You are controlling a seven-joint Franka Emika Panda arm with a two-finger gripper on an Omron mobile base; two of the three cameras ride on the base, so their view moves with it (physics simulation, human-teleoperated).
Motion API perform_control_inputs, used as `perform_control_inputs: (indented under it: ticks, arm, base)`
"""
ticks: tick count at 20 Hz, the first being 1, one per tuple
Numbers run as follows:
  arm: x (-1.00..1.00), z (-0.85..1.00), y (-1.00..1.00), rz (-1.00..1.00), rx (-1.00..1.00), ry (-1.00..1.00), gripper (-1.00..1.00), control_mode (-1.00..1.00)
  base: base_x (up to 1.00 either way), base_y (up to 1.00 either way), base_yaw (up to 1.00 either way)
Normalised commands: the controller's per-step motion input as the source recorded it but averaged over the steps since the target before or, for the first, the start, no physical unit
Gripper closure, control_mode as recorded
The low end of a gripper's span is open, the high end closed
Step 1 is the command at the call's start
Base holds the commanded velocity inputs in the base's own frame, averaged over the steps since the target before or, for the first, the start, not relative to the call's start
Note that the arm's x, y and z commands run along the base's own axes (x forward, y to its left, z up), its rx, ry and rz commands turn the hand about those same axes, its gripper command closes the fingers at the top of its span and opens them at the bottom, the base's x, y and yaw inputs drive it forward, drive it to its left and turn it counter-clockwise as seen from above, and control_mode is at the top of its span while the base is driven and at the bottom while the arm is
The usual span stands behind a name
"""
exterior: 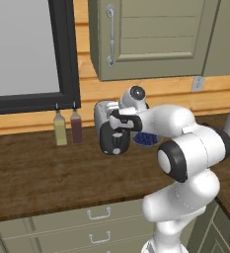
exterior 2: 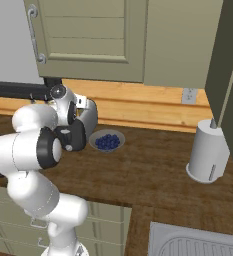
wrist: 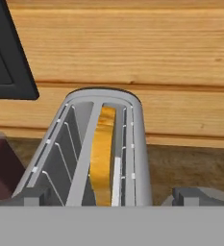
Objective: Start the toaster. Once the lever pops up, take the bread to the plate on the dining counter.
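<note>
The toaster point(exterior: 109, 129) stands on the wooden counter point(exterior: 32, 173) near the back wall, its black end panel facing the left base camera. The tool point(exterior: 121, 121) hovers right over the toaster's top, its dark hand overlapping the silver body. Its fingers are spread wide, with nothing between them; in the hand view the two tips sit far apart at the lower corners, one on each side of the toaster.

The hand view looks down into the two slots: the bread point(wrist: 103, 158) stands on edge in the right-hand slot of that picture, golden-brown crust showing, while the other slot shows bare wire guides. Neither base view shows the slice.

From the left base view, two small bottles stand to the left of the toaster against the wall: a yellowish bottle point(exterior: 60, 129) and a dark red bottle point(exterior: 76, 127). The lever on the black panel is too small and too hidden by the hand to make out.

The right base view shows the bowl of blueberries point(exterior 2: 107, 140) just beside the toaster, partly hidden behind the arm in the left view, and further off a white paper towel roll point(exterior 2: 209, 150) with a wall outlet point(exterior 2: 189, 95) above it.
</note>
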Motion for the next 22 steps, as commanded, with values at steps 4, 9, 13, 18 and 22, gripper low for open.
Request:
perform_control_inputs:
  ticks: [4, 9, 13, 18, 22]
  arm:
    - [0.24, -0.01, 0.12, 0.00, 0.00, 0.02, -1.00, -1.00]
    - [0.16, -0.06, 0.15, 0.00, 0.00, 0.00, -1.00, -1.00]
    - [0.18, -0.17, 0.01, 0.00, 0.00, 0.00, -1.00, -1.00]
    - [0.15, -0.21, 0.00, 0.00, 0.00, 0.00, -1.00, -1.00]
    - [0.20, -0.19, 0.00, 0.00, 0.00, 0.00, -1.00, -1.00]
  base:
    - [0.00, 0.00, 0.00]
    - [0.00, 0.00, 0.00]
    - [0.00, 0.00, 0.00]
    - [0.00, 0.00, 0.00]
    - [0.00, 0.00, 0.00]
